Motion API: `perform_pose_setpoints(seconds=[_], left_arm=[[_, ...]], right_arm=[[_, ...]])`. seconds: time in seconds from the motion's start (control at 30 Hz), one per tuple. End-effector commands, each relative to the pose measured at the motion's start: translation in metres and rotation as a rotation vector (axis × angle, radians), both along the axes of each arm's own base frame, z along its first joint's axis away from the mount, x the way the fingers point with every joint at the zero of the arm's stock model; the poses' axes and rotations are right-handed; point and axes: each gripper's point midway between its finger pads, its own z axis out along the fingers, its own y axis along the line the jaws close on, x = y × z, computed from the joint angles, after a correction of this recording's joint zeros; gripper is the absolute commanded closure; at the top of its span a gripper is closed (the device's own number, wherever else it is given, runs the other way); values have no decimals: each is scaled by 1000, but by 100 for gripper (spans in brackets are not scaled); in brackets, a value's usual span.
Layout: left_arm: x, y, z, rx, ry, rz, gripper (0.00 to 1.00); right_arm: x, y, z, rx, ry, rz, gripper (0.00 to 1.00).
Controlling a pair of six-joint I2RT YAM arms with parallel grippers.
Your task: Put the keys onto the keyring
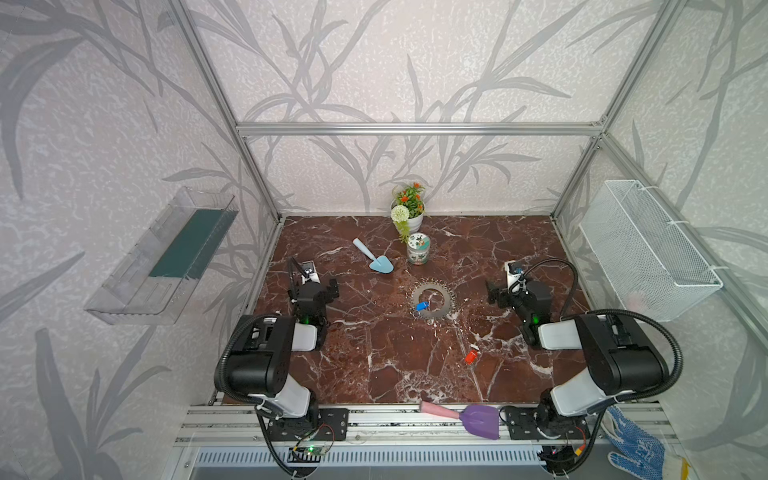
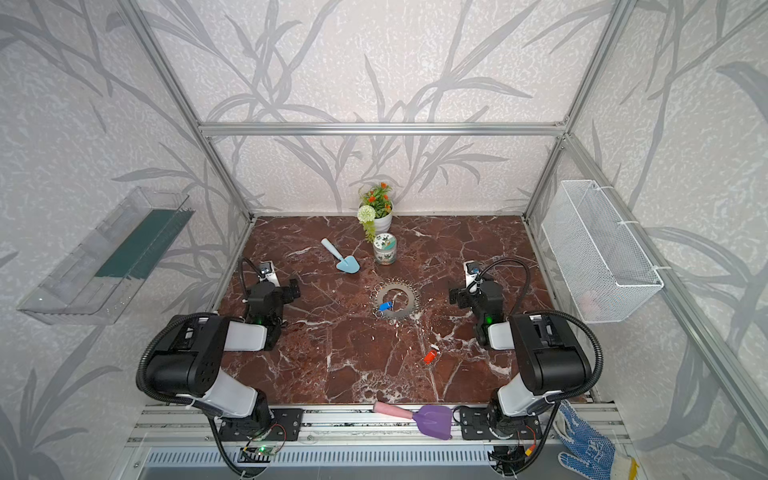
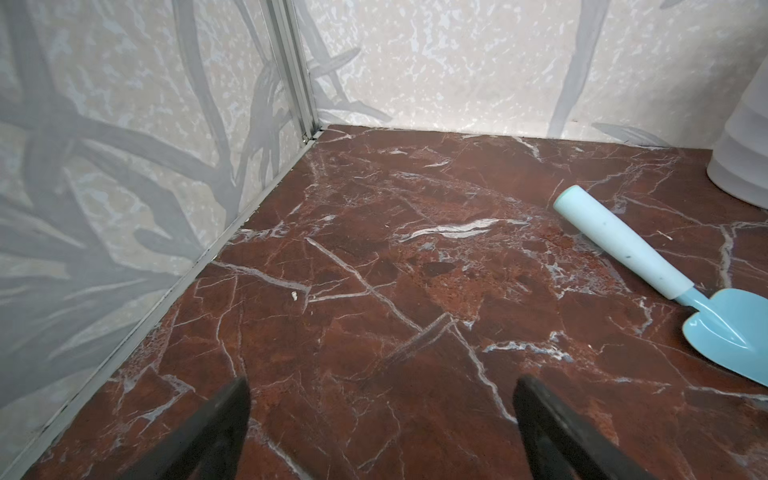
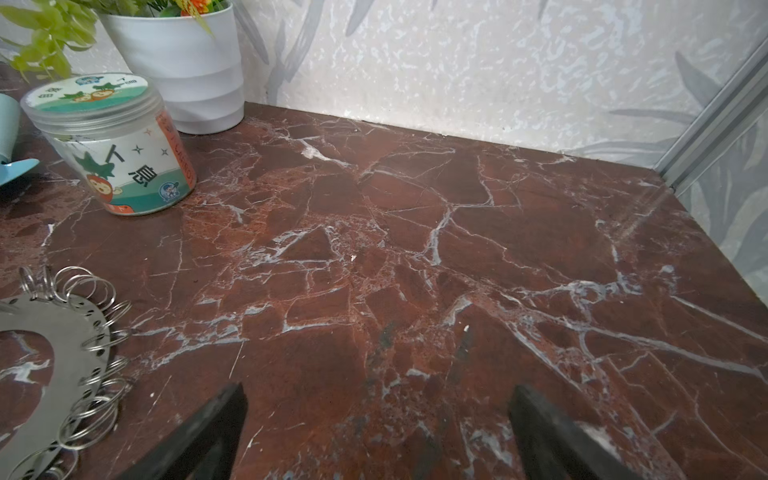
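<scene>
Robot test cell in a laboratory. An aluminium frame (image 1: pixel 415 129) lined with leaf-patterned wall panels (image 1: pixel 415 62) enclosed a marble-patterned table (image 1: pixel 374 365); the left arm (image 1: pixel 257 365) and right arm (image 1: pixel 619 353) were mounted on a front rail (image 1: pixel 382 426) near an exposed circuit board (image 1: pixel 309 451). A wire basket (image 1: pixel 648 253) hung on one side.

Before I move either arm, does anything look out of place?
Yes: the purple trowel lies on the front rail, off the tabletop. The red key sits loose, well apart from the keyring. Nothing looks spilled or damaged.
</scene>
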Motion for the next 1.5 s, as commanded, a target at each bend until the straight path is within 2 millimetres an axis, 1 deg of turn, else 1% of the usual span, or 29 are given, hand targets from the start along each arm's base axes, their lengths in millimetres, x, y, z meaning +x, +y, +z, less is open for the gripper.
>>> perform_pose_setpoints(seconds=[0.0, 1.0, 1.07, 1.1, 1.17, 1.2, 1.27, 1.3, 1.33, 1.37, 1.4, 1.43, 1.47], left_arm=[[2, 2, 3, 2, -10, 5, 1], [4, 3, 3, -10, -4, -1, 1], [4, 3, 2, -16, -1, -2, 1], [4, 3, 1, -20, 4, -4, 1], [4, 3, 8, 3, -12, 1, 1], [3, -1, 17, 39, -3, 13, 1], [5, -7, 32, 85, 65, 19, 1], [7, -9, 41, 96, 92, 14, 1], [7, -11, 54, 96, 92, 36, 1], [3, -10, 64, 87, 94, 84, 1], [-2, -10, 76, 45, 89, 153, 1], [-9, -12, 81, -8, 99, 195, 1], [-13, -16, 83, -57, 118, 204, 1]], right_arm=[[4, 1, 7, 11, -24, 5, 1], [4, 0, 6, 11, -23, 3, 1], [5, -2, 7, 15, -22, -10, 1], [7, -11, 6, 35, -9, -48, 1], [6, -12, 7, 33, -20, -54, 1], [4, -17, 10, 26, -40, -90, 1], [-5, -39, 27, -17, -97, -267, 1], [-8, -40, 40, -43, -101, -298, 1], [-8, -31, 53, -72, -94, -268, 1], [-9, -22, 61, -76, -74, -234, 1], [-8, -18, 74, -4, -67, -235, 1], [-9, -17, 87, 88, -71, -256, 1], [-11, -15, 95, 162, -71, -261, 1]])
